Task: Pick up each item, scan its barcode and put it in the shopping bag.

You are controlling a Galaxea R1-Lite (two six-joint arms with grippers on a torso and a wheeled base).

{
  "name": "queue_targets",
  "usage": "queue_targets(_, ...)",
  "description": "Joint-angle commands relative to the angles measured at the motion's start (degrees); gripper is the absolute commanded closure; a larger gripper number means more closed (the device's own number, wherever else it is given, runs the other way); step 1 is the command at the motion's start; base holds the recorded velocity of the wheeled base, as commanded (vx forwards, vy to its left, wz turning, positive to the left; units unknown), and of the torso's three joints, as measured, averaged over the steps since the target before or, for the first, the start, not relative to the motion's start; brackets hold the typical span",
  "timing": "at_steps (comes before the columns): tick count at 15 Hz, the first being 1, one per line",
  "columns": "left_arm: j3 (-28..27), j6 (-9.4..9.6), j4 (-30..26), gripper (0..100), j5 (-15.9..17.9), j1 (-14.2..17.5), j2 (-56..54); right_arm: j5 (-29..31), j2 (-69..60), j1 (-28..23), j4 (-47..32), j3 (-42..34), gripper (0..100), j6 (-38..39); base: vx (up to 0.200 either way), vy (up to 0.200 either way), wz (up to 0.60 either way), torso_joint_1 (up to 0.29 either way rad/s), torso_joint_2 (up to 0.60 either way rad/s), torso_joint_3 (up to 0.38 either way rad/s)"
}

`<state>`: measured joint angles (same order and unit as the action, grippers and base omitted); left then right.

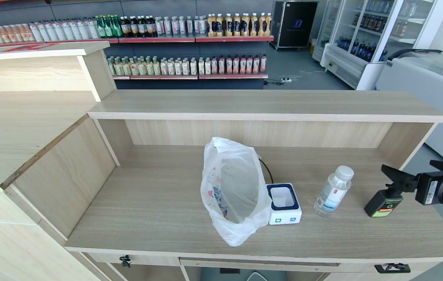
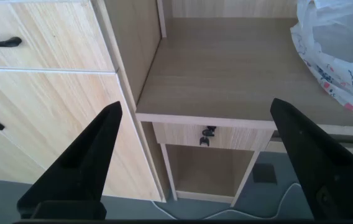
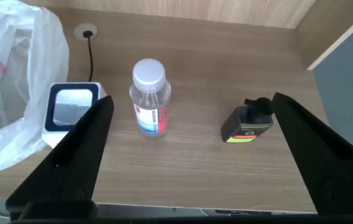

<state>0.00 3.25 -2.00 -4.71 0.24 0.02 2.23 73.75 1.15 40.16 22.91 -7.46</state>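
Right gripper (image 3: 192, 106): you've got it spread wide and empty, out at the counter's (image 1: 147, 203) 3 o'clock end, above the small black bottle (image 1: 383, 203) and not touching it.
Left gripper (image 2: 195, 109): yours is wide open too, holding nothing, down off the counter's 7 o'clock corner by the drawers (image 2: 40, 37).
Shopping bag (image 1: 234, 187): standing open mid-counter.
Scanner (image 1: 284, 203): pressed against the bag at its 3 o'clock.
Water bottle (image 1: 332, 191): upright, near the scanner's 3 o'clock, apart from it.
Small black bottle: at the water bottle's 3 o'clock, apart.
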Motion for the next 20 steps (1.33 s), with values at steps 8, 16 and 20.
queue_targets(8,0.00,0.00,-0.02,0,-0.04,0.02,-0.02,-0.30,5.88,-8.88,0.98,-9.20,0,-1.59,0.000,0.000,0.00,0.000,0.00,0.000)
queue_targets(16,0.00,0.00,-0.02,0,-0.04,0.02,-0.02,-13.31,28.55,-11.87,16.36,-4.80,0,-8.36,0.000,0.000,0.00,0.000,0.00,0.000)
queue_targets(20,0.00,0.00,-0.02,0,-0.04,0.02,-0.02,-16.82,35.85,-11.34,23.30,-5.86,0,-12.58,0.000,0.000,0.00,0.000,0.00,0.000)
